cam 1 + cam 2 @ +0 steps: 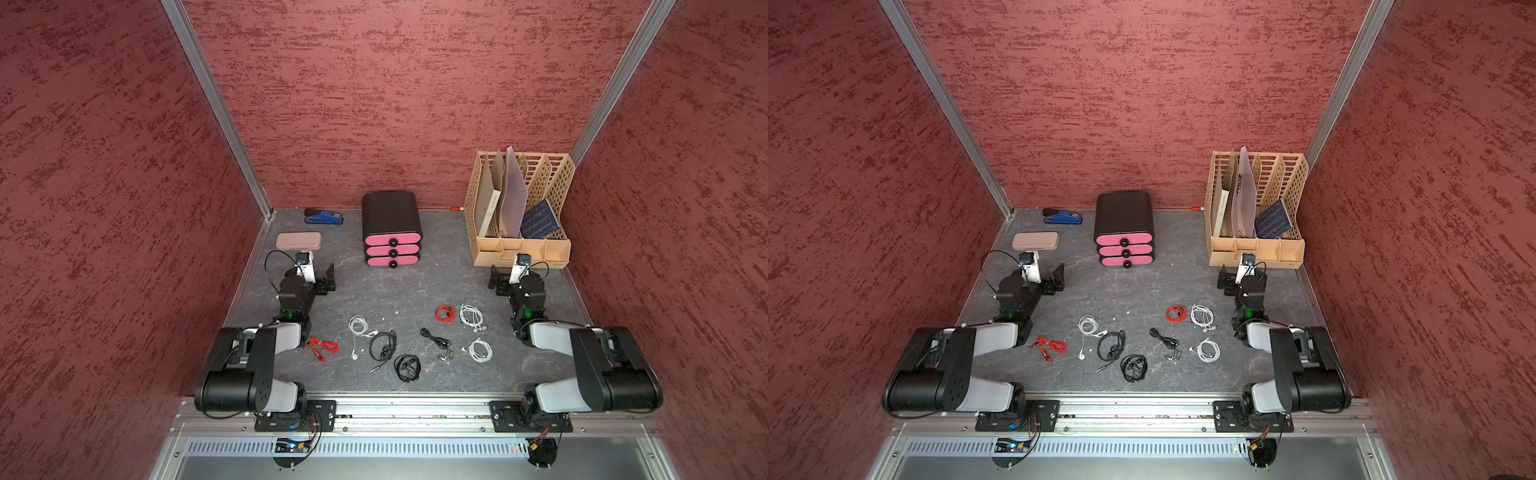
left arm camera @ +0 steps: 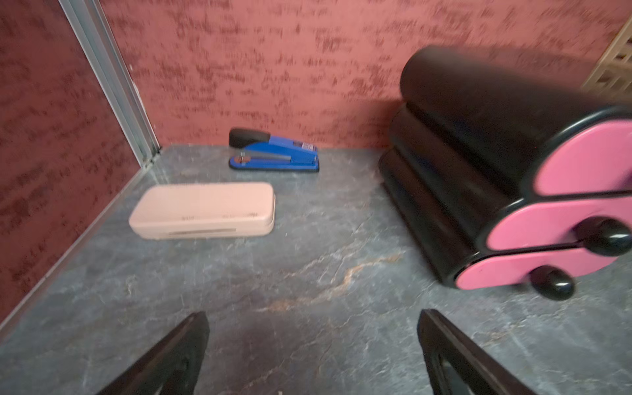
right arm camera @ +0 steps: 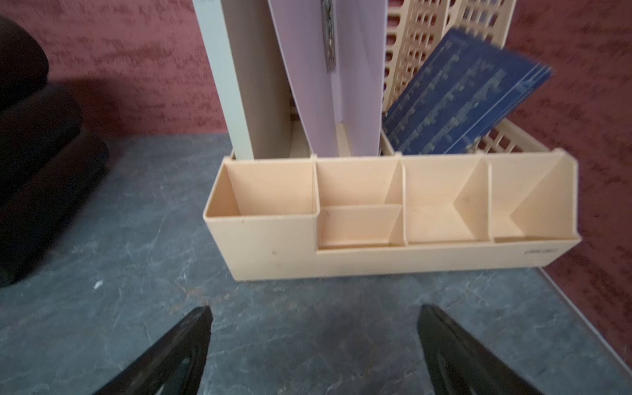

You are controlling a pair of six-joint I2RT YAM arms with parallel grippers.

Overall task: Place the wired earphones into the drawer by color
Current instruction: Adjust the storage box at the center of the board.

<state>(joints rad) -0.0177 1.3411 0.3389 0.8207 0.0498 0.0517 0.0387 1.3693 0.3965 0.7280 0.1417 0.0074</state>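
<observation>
Grey marbled tabletop [image 1: 411, 286] walled by red textured panels [image 1: 415, 104]. Earphones [image 1: 383, 345] strewn loose over near half, between both arms: red set [image 1: 322, 347] by left arm [image 1: 286, 332], second red set [image 1: 445, 313] just beside white set [image 1: 471, 316]. Drawer cabinet [image 1: 390, 216] stood at back centre, three pink drawers shut. Left gripper [image 2: 313, 318] spread wide, nothing held, aimed beside cabinet. Right gripper [image 3: 314, 314] likewise wide and empty, faced at beige file rack [image 3: 393, 256]. Pink case [image 2: 201, 208] and blue stapler [image 2: 273, 154] laid back left.
</observation>
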